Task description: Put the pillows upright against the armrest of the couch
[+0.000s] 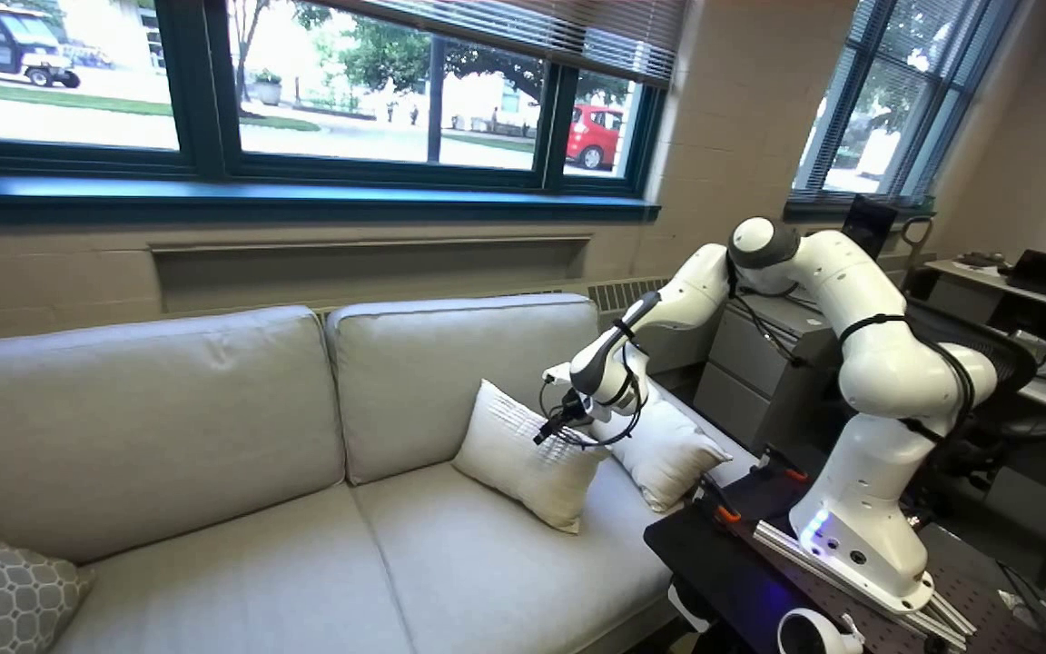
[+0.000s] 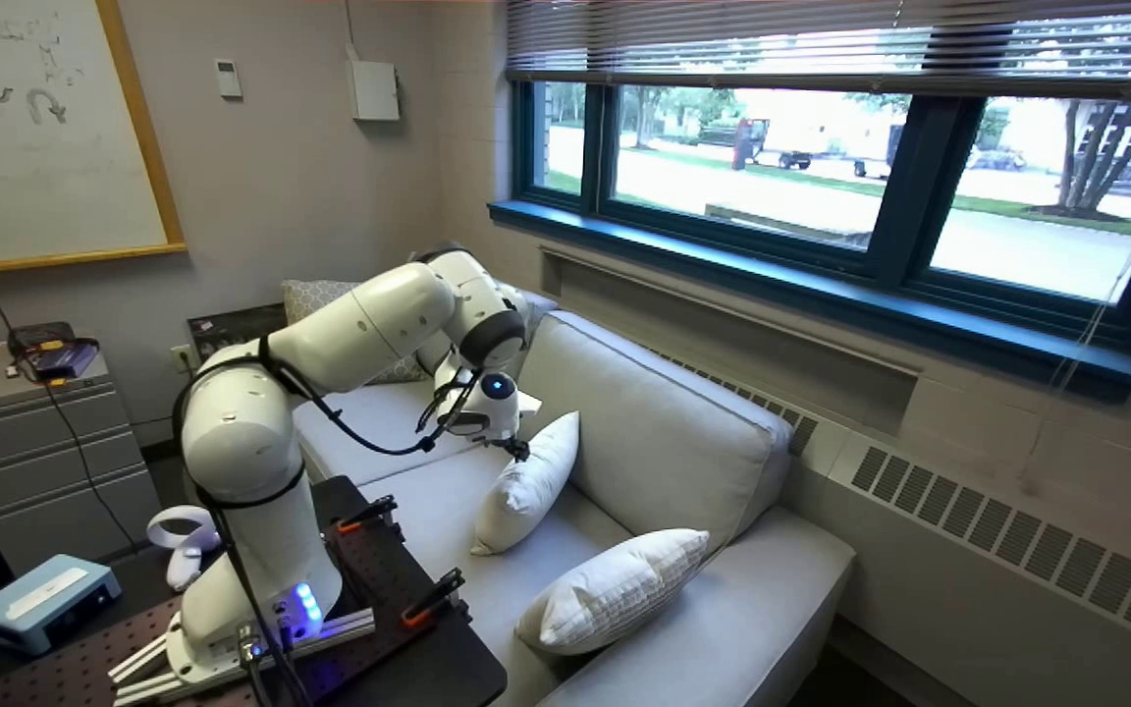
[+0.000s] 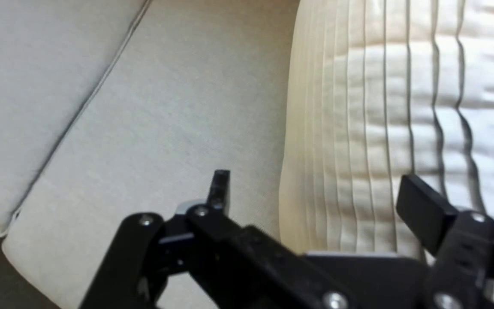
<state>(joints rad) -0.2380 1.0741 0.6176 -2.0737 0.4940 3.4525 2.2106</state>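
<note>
The couch (image 1: pixel 160 418) has a low armrest (image 2: pixel 757 599) at the robot's side. One cream-white pillow (image 1: pixel 523 463) stands tilted on the seat, its upper corner near the back cushion; it also shows in an exterior view (image 2: pixel 531 491). The other cream-white pillow (image 2: pixel 615 594) leans tilted against the armrest; in an exterior view (image 1: pixel 668 454) the arm partly hides it. My gripper (image 1: pixel 548 429) is over the upper part of the first pillow. In the wrist view the gripper (image 3: pixel 315 180) is open, fingers on either side of the pleated pillow's edge (image 3: pixel 358 107). Contact cannot be told.
A grey patterned pillow (image 1: pixel 5 590) lies at the couch's far end. The robot's black table (image 2: pixel 408 628) with orange-black clamps (image 2: pixel 433 597) stands at the couch's front edge. The back cushions (image 1: pixel 468 372) rise behind the pillows, below the window wall.
</note>
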